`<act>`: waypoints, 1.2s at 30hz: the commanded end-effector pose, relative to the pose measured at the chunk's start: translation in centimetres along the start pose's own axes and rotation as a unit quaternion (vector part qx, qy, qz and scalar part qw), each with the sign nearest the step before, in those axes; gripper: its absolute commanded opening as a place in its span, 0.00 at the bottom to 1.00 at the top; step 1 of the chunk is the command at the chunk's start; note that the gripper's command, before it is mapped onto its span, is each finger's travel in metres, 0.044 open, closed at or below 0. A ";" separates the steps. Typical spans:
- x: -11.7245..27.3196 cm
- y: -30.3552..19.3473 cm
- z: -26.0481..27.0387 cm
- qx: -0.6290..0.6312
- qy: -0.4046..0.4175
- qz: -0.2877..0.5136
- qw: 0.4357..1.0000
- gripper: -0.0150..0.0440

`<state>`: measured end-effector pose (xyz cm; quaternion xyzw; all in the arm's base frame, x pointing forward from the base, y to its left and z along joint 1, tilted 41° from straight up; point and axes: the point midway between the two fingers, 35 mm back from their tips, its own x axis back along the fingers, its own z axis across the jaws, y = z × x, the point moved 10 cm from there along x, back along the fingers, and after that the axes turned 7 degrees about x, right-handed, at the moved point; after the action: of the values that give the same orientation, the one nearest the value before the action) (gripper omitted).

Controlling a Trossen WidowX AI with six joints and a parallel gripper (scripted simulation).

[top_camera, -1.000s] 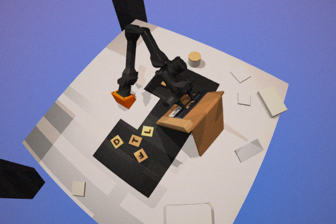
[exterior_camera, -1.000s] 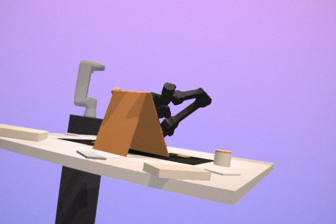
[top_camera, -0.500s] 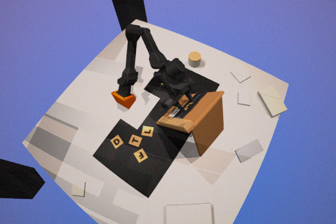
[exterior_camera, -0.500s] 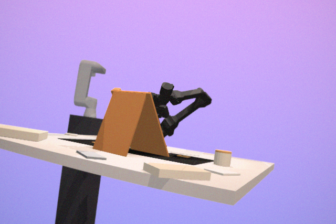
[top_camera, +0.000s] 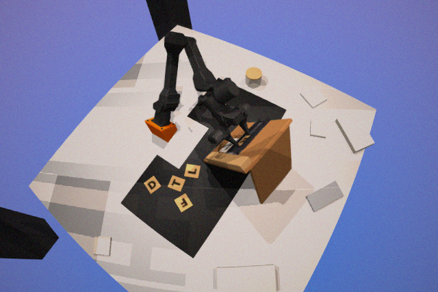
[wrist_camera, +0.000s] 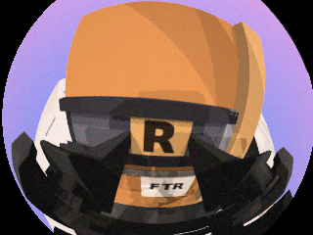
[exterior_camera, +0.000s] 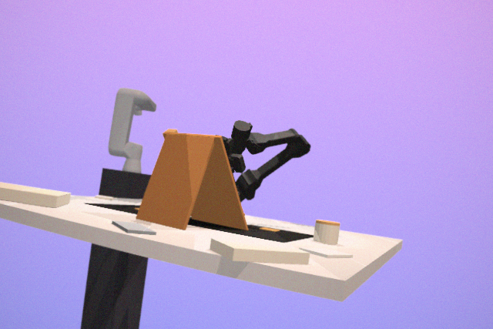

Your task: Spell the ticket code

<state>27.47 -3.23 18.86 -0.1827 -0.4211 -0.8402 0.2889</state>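
The wooden board (top_camera: 270, 140) (exterior_camera: 167, 186) (wrist_camera: 147, 54) leans like a tent, with a dark letter rail (top_camera: 261, 125) (wrist_camera: 98, 104) across its face. My gripper (top_camera: 243, 139) (wrist_camera: 159, 137) is shut on the R tile (wrist_camera: 158, 129), which sits upright at the rail between its dark lips, short of the end block (wrist_camera: 250, 93) at the right. The ticket (wrist_camera: 156, 187) below reads FTR. Tiles D (top_camera: 152, 184), T (top_camera: 176, 182), L (top_camera: 192, 171) and F (top_camera: 183, 202) lie on the black mat (top_camera: 191, 235). Another tile (exterior_camera: 269, 229) lies beyond the board, letter unreadable. The board hides my fingertips in the exterior view.
A round tan-topped can (top_camera: 253, 76) (exterior_camera: 326, 232) stands near the counter's far edge. A thick pale block (top_camera: 354, 135) (exterior_camera: 270, 254), a grey slab (top_camera: 325, 196) (exterior_camera: 133, 227) and thin pale plates lie around the board. A large pale block (top_camera: 246, 277) is at the near edge.
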 end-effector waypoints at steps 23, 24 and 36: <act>0.0 -0.3 -2.0 0.002 0.001 0.002 1.000 0.25; 0.0 -0.4 -2.0 0.002 0.001 0.002 1.000 0.25; 0.0 -0.4 -2.9 0.002 0.000 0.002 1.000 0.25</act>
<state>27.12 -5.21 17.16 -0.1833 -0.4215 -0.8397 0.2891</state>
